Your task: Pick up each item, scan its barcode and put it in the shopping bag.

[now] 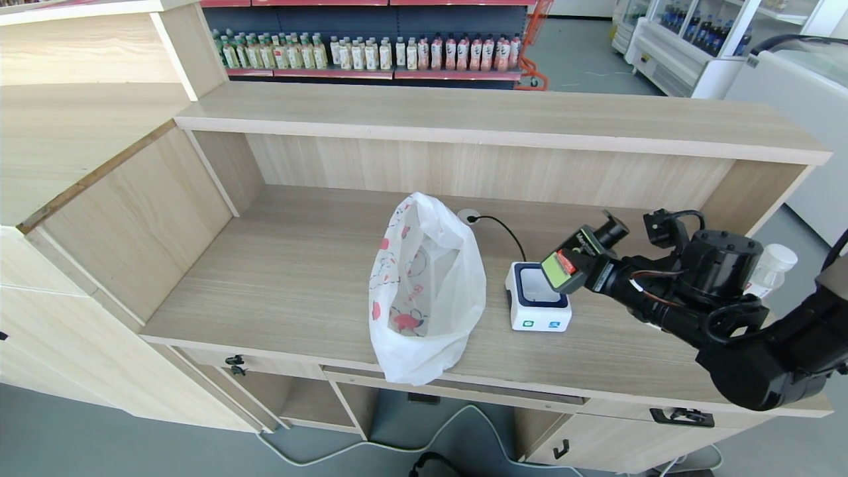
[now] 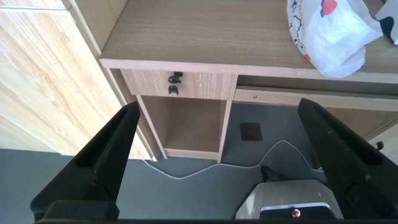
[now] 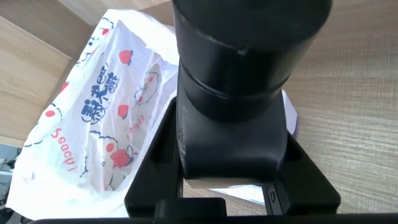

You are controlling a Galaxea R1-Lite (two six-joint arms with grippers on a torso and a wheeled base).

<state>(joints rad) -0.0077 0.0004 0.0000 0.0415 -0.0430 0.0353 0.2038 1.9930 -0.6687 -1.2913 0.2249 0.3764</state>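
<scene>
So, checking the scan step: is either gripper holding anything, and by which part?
The right gripper grips a dark bottle around its body, close over the scanner. The left gripper is open and empty.

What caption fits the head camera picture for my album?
Right claw holds a dark bottle over the scanner, beside the shopping bag.

glossy plastic bag (image 1: 442,265), matt wood counter (image 1: 285,278)

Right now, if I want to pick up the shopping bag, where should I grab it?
Probably best to pinch the shopping bag by its top rim, coming down from above. It is thin, floppy plastic standing with its mouth open upward, so squeezing the sides would just crumple it. Reach in from the robot's left, since the scanner sits close on the other side.
</scene>
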